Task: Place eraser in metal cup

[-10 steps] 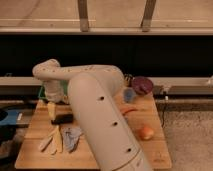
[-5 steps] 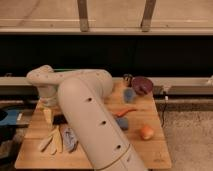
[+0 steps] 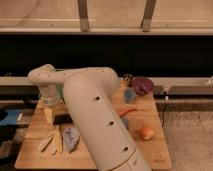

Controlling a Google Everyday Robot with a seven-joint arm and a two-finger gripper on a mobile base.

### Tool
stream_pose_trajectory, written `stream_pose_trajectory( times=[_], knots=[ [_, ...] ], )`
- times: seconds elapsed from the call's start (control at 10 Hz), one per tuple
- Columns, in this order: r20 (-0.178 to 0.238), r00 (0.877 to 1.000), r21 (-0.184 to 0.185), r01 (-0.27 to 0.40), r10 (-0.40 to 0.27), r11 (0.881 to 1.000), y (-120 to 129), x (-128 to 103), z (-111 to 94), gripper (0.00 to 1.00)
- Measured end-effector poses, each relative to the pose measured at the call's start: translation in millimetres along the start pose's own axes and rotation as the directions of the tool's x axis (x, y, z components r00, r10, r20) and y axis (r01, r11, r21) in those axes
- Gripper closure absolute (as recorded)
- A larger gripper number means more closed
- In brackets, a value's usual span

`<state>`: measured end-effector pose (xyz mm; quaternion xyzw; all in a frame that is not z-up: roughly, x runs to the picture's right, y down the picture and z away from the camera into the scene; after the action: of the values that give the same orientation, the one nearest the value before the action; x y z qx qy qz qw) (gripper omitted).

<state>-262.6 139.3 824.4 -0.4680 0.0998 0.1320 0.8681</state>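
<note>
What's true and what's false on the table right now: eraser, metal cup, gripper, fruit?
1. The eraser lies on the wooden table, outside the metal cup. True.
2. The gripper holds the eraser. False: it is open at the table's left side, with the eraser lying beside it.
3. The metal cup stands at the far edge beside the purple bowl. True.
4. The orange fruit sits in the purple bowl. False: it lies on the table, nearer the front.

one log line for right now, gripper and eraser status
gripper: open, low over left of wooden board | eraser: flat on board beside gripper, not held | metal cup: upright at far edge, apart from eraser
</note>
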Motion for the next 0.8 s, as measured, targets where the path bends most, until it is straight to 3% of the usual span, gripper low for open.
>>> stream_pose_trajectory(
  times=[0.3, 0.8],
  knots=[
    [0.034, 0.999, 0.022, 0.003, -0.004, 1.0, 3, 4, -3, 0.2],
    [0.011, 1.0, 0.004, 0.016, -0.016, 1.0, -3, 4, 19, 0.2]
  ],
)
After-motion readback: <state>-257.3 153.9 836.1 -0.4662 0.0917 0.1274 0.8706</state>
